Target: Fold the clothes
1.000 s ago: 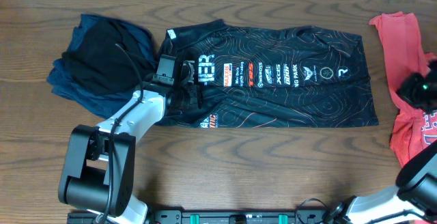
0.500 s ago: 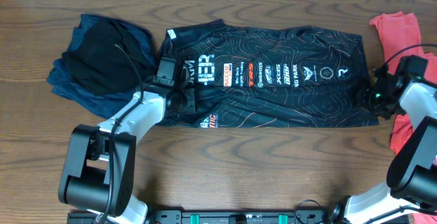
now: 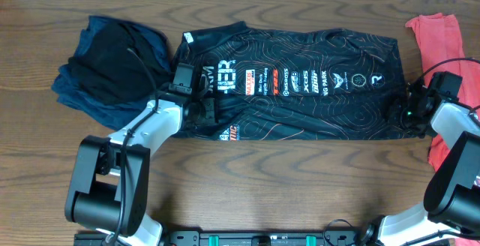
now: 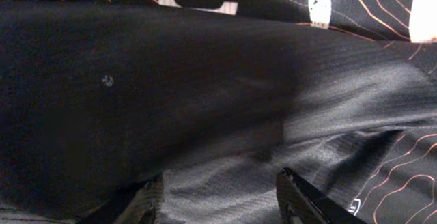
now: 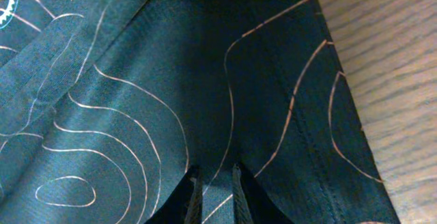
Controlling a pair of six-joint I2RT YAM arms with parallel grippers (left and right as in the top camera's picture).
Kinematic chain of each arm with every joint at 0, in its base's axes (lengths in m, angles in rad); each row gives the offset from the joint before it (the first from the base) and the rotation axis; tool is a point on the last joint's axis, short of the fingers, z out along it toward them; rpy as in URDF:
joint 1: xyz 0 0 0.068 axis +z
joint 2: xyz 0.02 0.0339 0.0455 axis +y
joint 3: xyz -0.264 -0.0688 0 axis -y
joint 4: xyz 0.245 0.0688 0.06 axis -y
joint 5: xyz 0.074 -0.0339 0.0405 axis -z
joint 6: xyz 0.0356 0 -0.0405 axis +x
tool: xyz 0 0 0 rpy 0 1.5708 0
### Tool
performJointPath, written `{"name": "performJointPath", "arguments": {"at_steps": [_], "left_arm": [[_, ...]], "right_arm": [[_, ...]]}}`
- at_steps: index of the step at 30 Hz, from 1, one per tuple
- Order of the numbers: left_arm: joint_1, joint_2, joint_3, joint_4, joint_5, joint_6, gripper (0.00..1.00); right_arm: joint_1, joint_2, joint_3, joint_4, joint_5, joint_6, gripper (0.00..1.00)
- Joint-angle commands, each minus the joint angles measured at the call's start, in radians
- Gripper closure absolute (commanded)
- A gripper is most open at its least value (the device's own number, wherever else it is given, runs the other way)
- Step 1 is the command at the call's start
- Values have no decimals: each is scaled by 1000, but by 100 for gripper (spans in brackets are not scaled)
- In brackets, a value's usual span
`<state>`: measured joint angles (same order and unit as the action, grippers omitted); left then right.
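The black "100KM FINISHER" T-shirt [image 3: 300, 88] with thin orange contour lines lies spread lengthwise across the table's middle. My left gripper [image 3: 201, 100] rests on its left end. In the left wrist view the gripper [image 4: 222, 197] stands about half open with dark cloth [image 4: 205, 101] lying between the fingers. My right gripper [image 3: 405, 113] is at the shirt's lower right edge. In the right wrist view the gripper [image 5: 216, 193] is almost closed, its fingers slightly apart over the flat shirt [image 5: 136, 115] near its hem. The coral-red tee [image 3: 436, 40] lies at the far right. The navy and black tees [image 3: 112, 62] are piled at the left.
Bare wood table [image 3: 300, 178] shows in front of the shirt and beside its hem in the right wrist view [image 5: 396, 60]. The left arm's base [image 3: 105, 186] stands at the front left. The coral tee lies just behind the right arm.
The right arm swung in from the far right edge to the shirt's lower right corner and came down on it. The left gripper has stayed in place.
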<state>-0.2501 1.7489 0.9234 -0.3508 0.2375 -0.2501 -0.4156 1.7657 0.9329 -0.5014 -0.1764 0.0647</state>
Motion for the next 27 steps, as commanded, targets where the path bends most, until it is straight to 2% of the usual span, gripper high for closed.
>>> {"name": "performJointPath", "arguments": {"at_steps": [1, 8, 16, 27], "left_arm": [[3, 75, -43, -71, -21, 6, 44], [3, 74, -43, -227, 6, 5, 44], [3, 74, -43, -372, 11, 5, 44], [3, 66, -43, -479, 21, 6, 45]], "right_arm": [[3, 39, -52, -53, 146, 61, 84], [-1, 39, -52, -172, 341, 185, 85], [-23, 39, -52, -268, 401, 272, 89], [-38, -43, -52, -354, 412, 311, 89]]}}
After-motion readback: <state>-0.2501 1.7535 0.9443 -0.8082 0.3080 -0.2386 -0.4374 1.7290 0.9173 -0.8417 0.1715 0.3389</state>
